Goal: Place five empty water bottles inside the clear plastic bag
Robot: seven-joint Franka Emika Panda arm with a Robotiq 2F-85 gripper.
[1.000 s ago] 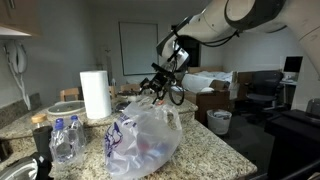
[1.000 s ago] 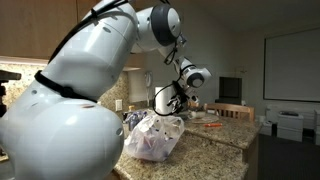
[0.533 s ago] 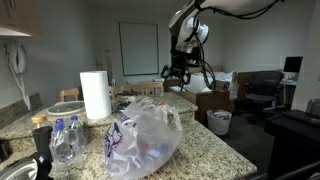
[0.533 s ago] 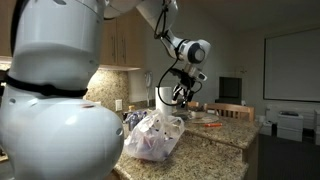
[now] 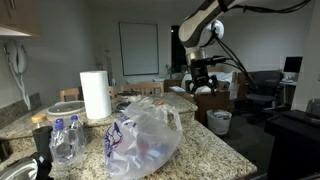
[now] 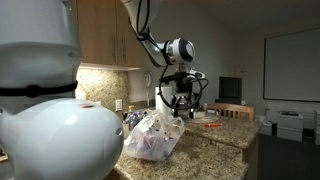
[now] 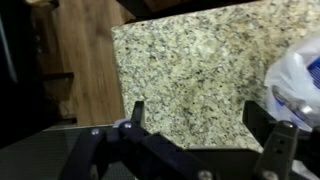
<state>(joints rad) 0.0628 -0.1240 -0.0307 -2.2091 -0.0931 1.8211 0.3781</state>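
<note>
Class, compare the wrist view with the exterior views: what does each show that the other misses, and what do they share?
Only the wrist view: the wooden floor beyond the counter's edge, and nothing between the fingers of the open gripper. Only an exterior view: the paper-towel roll and water bottles standing outside the clear plastic bag. Shared: the bag, the granite countertop and the gripper, which is not touching the bag.

2 water bottles (image 5: 64, 142) stand upright near the slumped clear plastic bag (image 5: 150, 135), which seemingly holds more.
</note>
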